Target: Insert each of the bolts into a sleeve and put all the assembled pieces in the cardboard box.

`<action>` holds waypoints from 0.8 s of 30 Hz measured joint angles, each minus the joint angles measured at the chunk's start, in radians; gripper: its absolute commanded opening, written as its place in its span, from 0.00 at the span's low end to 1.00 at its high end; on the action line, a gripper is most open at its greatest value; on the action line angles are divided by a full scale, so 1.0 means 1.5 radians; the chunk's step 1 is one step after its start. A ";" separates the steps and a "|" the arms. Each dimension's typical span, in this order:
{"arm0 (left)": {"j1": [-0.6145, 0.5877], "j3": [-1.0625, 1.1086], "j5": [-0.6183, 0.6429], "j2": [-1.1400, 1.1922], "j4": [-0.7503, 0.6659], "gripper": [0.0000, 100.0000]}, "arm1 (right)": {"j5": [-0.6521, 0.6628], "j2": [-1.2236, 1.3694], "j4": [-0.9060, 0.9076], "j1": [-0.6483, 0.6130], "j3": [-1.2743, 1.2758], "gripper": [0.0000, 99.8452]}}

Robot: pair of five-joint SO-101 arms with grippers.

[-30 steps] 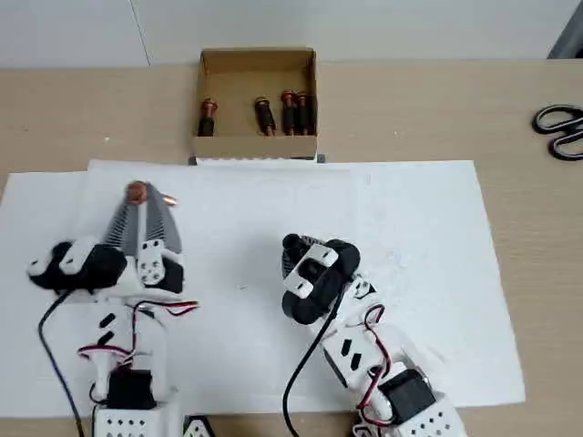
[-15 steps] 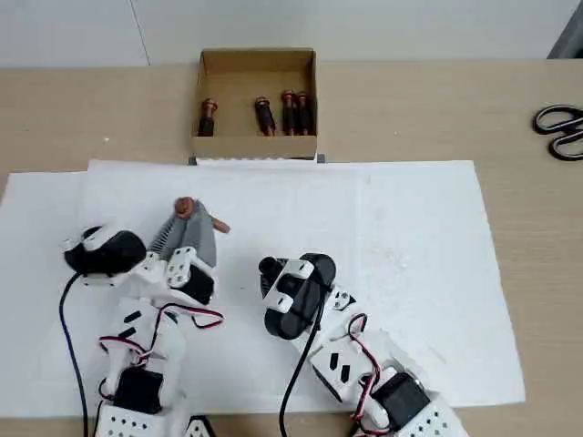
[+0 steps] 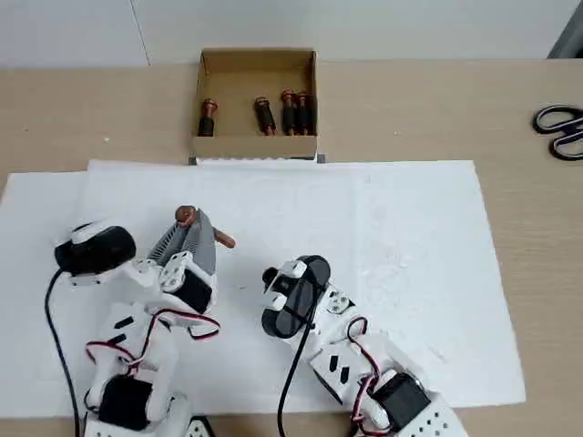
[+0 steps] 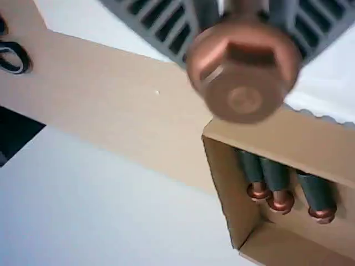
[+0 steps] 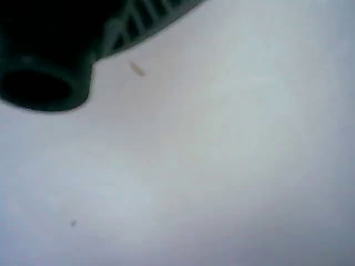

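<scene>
My left gripper (image 3: 193, 228) hangs over the white sheet, left of centre, shut on a copper bolt (image 3: 186, 216). In the left wrist view the bolt's hex head (image 4: 244, 72) sits between the grey fingers (image 4: 161, 22). My right gripper (image 3: 273, 279) is close by to the right, low over the sheet, shut on a black sleeve (image 5: 41, 88) whose open end shows in the right wrist view. The cardboard box (image 3: 257, 146) stands at the back centre with several assembled pieces (image 3: 290, 112) lying inside. The same box (image 4: 222, 166) appears beyond the bolt.
A large white paper sheet (image 3: 410, 264) covers the table's near half. Black-handled scissors (image 3: 560, 130) lie at the far right edge. Bare wooden table (image 3: 437, 100) surrounds the box.
My left gripper has swung right and nearer with the bolt, now pointing toward the right arm. The right gripper has pulled back, left and toward the table's near side.
</scene>
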 measured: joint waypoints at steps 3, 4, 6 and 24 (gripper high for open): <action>0.025 -0.020 0.002 0.000 0.035 0.01 | 0.000 0.000 0.002 0.000 0.000 0.00; 0.034 -0.028 0.002 0.000 0.048 0.01 | 0.000 0.000 0.002 0.000 0.000 0.00; 0.049 -0.038 0.002 0.000 0.075 0.01 | -0.001 0.000 0.002 0.000 0.000 0.00; 0.113 -0.051 0.002 0.000 0.123 0.01 | -0.041 0.000 0.002 0.000 0.000 0.00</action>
